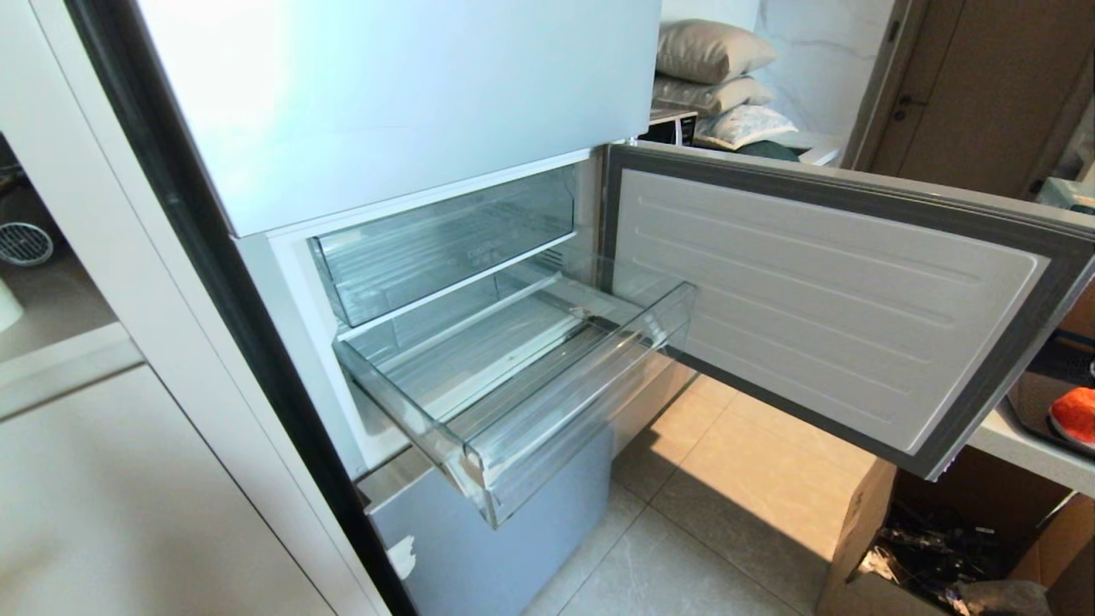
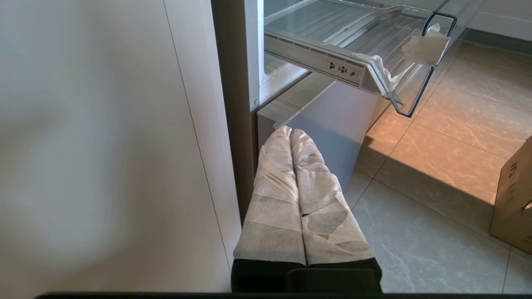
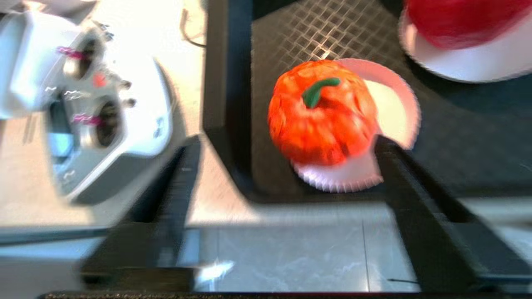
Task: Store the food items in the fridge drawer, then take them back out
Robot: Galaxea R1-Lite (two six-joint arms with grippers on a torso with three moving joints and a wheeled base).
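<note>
While the fridge drawer [image 1: 513, 385] hangs pulled out and bare, the right gripper [image 3: 286, 166] hovers, fingers spread, over the orange-red food item [image 3: 322, 112] on the black tray [image 3: 457, 137] far right; its red partner [image 3: 465, 20] is cut off. Left gripper [image 2: 291, 135]: pressed closed.

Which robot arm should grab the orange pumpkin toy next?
The right. Its open hand hovers right by the orange-red round toy with the green stem on a white paper plate. The left hand is shut, low beside the fridge.
</note>
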